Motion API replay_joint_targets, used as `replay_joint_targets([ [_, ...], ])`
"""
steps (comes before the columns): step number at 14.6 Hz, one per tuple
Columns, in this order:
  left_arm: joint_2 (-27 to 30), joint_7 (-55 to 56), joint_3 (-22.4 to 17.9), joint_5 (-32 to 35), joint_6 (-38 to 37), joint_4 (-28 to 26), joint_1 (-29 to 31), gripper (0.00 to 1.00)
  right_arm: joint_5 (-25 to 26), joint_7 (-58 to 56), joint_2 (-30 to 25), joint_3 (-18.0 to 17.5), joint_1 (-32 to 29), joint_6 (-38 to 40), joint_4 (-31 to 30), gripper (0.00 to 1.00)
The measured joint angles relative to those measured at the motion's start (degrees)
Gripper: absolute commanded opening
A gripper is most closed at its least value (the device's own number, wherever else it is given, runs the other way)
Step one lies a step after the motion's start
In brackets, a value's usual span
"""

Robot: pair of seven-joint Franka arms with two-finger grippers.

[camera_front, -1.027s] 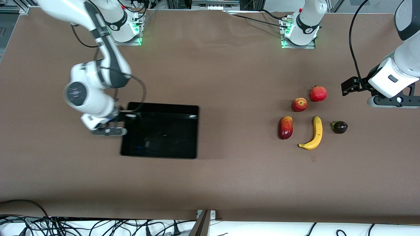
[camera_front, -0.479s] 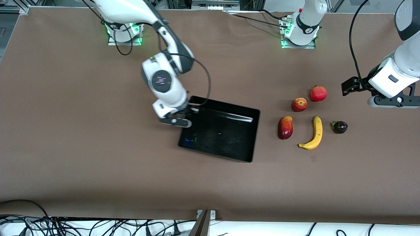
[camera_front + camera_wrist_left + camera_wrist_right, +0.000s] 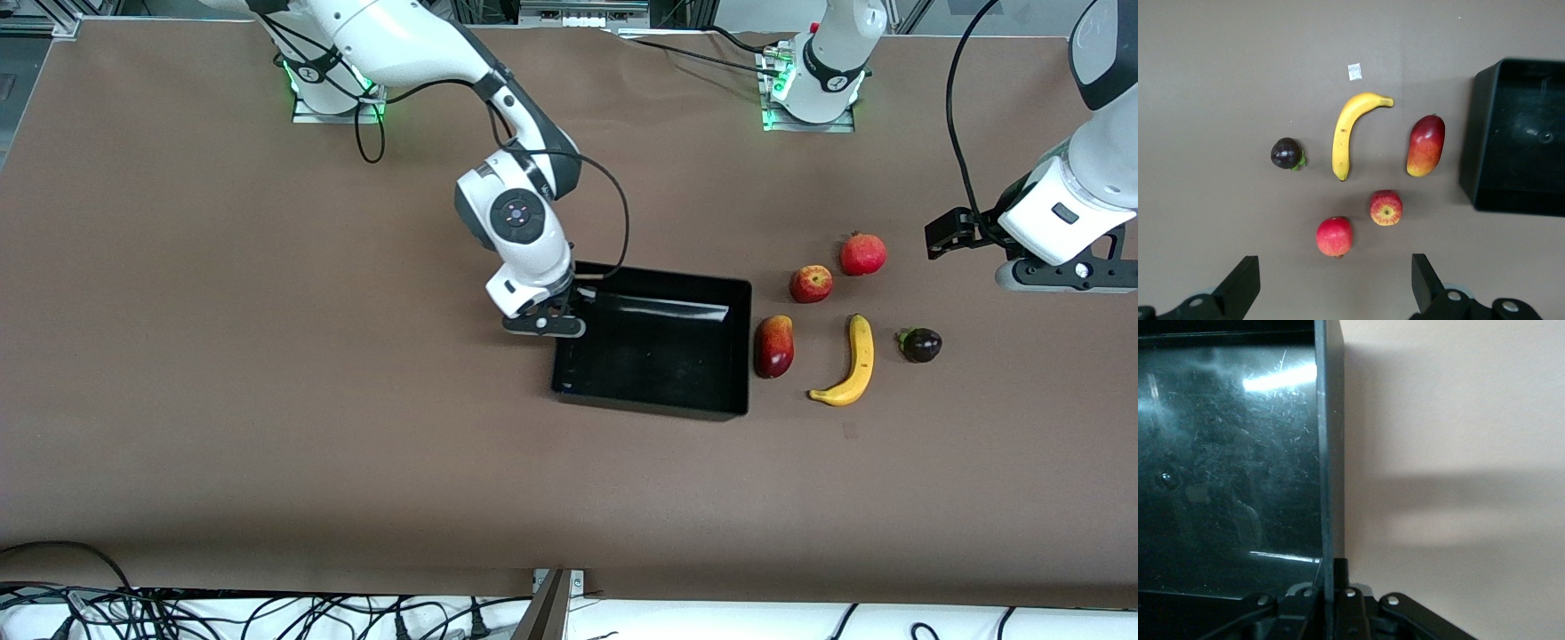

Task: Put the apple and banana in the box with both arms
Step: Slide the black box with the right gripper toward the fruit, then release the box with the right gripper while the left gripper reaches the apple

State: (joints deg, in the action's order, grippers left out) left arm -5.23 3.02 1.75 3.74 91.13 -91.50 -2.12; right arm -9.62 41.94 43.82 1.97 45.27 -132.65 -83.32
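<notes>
The black box (image 3: 653, 407) sits mid-table, and my right gripper (image 3: 556, 322) is shut on its wall at the right arm's end. In the right wrist view that thin wall (image 3: 1328, 453) runs between the closed fingers of the right gripper (image 3: 1330, 583). The apple (image 3: 811, 284) and the banana (image 3: 853, 360) lie on the table toward the left arm's end. The banana is nearer the front camera than the apple. My left gripper (image 3: 1062, 274) hangs open over the table past the fruit. The left wrist view shows the open left gripper (image 3: 1333, 277), the apple (image 3: 1386, 207), the banana (image 3: 1349, 134) and the box (image 3: 1485, 133).
A red-orange mango (image 3: 773, 347) lies right beside the box's wall at the left arm's end. A plain red round fruit (image 3: 862, 254) sits next to the apple. A dark purple fruit (image 3: 920, 345) is beside the banana. Cables hang along the table's front edge.
My right gripper has dragged the box from the right arm's end of the table to the middle, up beside the mango. The left arm has not moved.
</notes>
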Motion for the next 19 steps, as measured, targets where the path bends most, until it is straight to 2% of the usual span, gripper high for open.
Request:
replay_joint_targets([
  [6,-0.3,-0.2,0.0,0.0,-1.1,0.0,0.2,1.0,0.0,-0.3,2.0,0.1,2.6,-0.4,2.1,0.0],
  [9,-1.3,-1.3,0.3,0.0,-7.9,-1.0,-0.4,1.0,0.0,-0.3,2.2,0.2,2.7,-0.9,2.1,0.0],
  [11,-2.3,-1.3,0.7,0.0,-8.4,-2.8,-0.5,1.0,0.0,-0.3,2.3,0.3,2.7,-1.3,2.1,0.0],
  [12,-2.9,-1.3,0.7,0.0,-7.3,-3.9,-0.5,1.0,0.0,-0.3,2.3,0.3,2.7,-1.3,2.1,0.25],
  [13,-3.3,-1.3,0.6,-0.1,-4.8,-5.8,-0.4,1.0,0.0,-0.3,2.3,0.3,2.7,-1.4,2.2,0.6],
  [14,-3.5,-1.3,0.6,-0.4,-0.9,-8.8,-0.4,1.0,0.0,-0.3,2.4,0.3,2.7,-2.0,2.2,0.68],
  [15,-3.5,-1.3,0.6,-0.7,3.9,-12.5,-0.3,1.0,0.0,-0.3,2.4,0.3,2.7,-2.4,2.3,0.89],
  [16,-3.5,-1.2,0.6,-0.9,9.3,-16.6,-0.3,1.0,0.0,-0.3,2.5,0.3,2.7,-2.5,2.5,1.0],
  [19,-3.5,-1.2,1.2,-1.1,23.9,-28.4,-0.7,1.0,0.0,-0.3,2.5,0.5,2.7,-2.5,3.6,1.0],
])
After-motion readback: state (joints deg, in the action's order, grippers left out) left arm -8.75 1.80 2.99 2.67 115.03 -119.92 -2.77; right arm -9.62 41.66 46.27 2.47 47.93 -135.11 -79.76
